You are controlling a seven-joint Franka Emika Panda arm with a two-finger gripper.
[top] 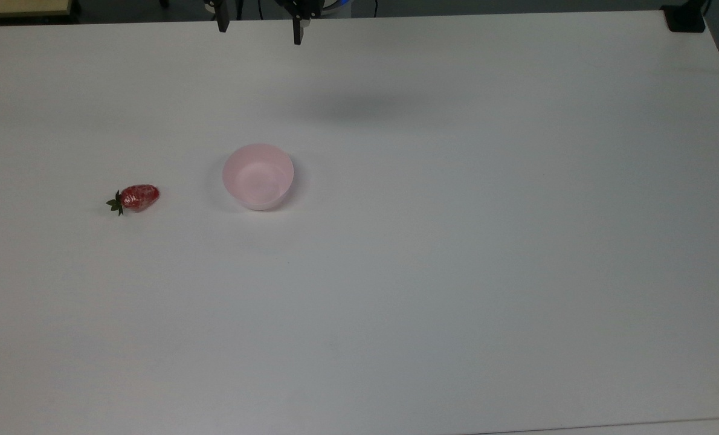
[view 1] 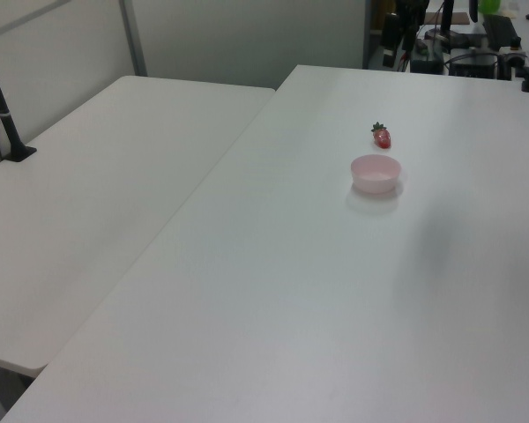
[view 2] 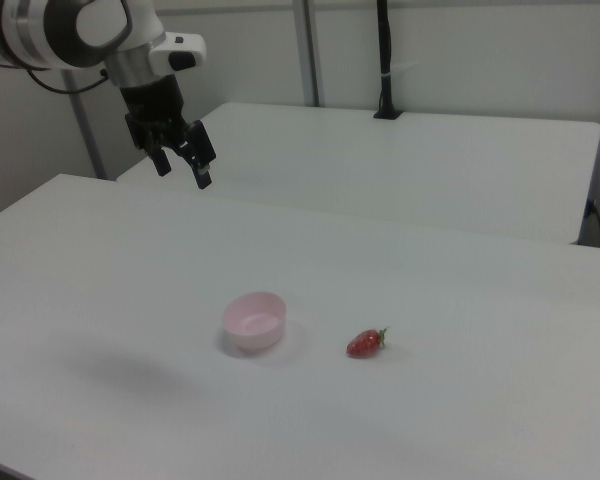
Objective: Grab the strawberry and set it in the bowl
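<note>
The strawberry (top: 139, 197) lies on its side on the white table, leafy cap toward the top view's left; it also appears as the strawberry (view 1: 382, 136) and the strawberry (view 2: 365, 343). The pale pink bowl (top: 258, 176) stands upright and holds nothing, a short way to the top view's right of the fruit, seen again as the bowl (view 1: 375, 173) and the bowl (view 2: 254, 320). My gripper (view 2: 182, 169) hangs high above the table, well off from both, open with nothing between its fingers. In the top view the gripper (top: 260, 30) pokes in at the upper edge.
The white table (top: 456, 272) stretches wide around the two objects. A second white table (view 1: 88, 211) adjoins it at the left view's left. A black post (view 1: 4, 115) is clamped there, and a black clamp (top: 686, 18) sits at the top view's upper right corner.
</note>
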